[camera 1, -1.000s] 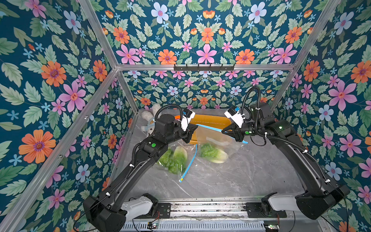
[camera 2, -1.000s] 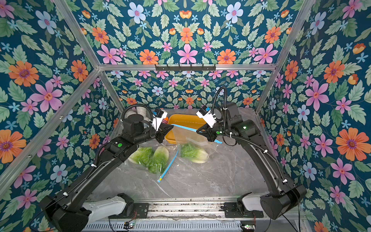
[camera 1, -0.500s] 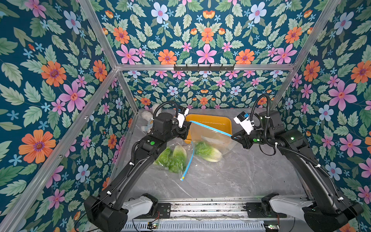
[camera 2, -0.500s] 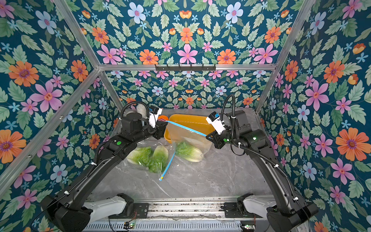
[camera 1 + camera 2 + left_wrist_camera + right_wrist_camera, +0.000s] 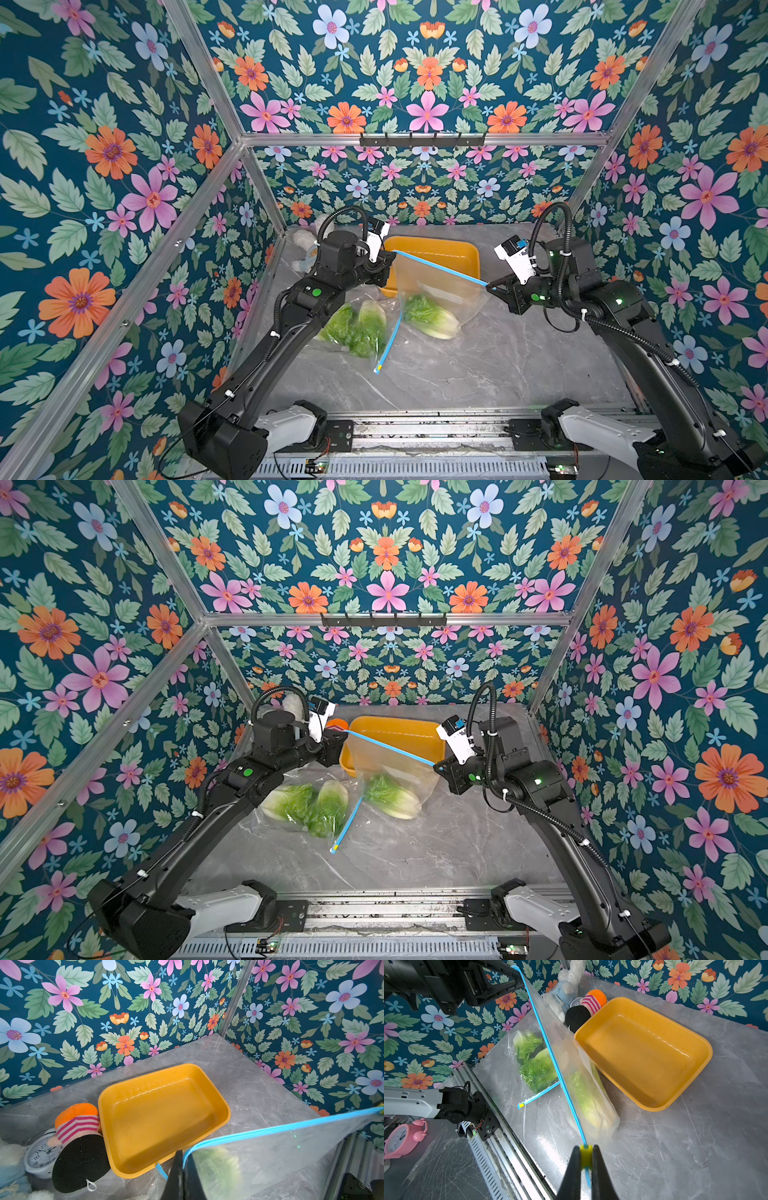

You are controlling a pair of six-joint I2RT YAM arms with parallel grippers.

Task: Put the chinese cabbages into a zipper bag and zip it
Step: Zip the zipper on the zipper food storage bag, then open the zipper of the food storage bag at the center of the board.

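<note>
A clear zipper bag [image 5: 436, 286] hangs stretched between my two grippers, its blue zip [image 5: 440, 268] pulled taut. One of the chinese cabbages [image 5: 430, 322] lies in its bottom, resting on the table. My left gripper [image 5: 390, 259] is shut on the bag's left zip corner [image 5: 188, 1152]. My right gripper [image 5: 586, 1155] is shut on the yellow zip slider [image 5: 586, 1152] at the right end. Two more cabbages [image 5: 353, 328] lie in a second clear bag [image 5: 307, 808] flat on the table under my left arm, its blue zip [image 5: 388, 345] pointing forward.
An empty yellow tray [image 5: 226, 1109] stands right behind the held bag. Plush toys [image 5: 566, 989], a white alarm clock [image 5: 39, 1155] and a black round item [image 5: 79, 1163] crowd the back left corner. A pink clock [image 5: 402, 1140] sits beyond the front rail [image 5: 415, 424].
My right arm has swung out to the right, the slider now sitting at the zip's right end. My left gripper drew slightly back and left. The zip has gone straight and taut.
</note>
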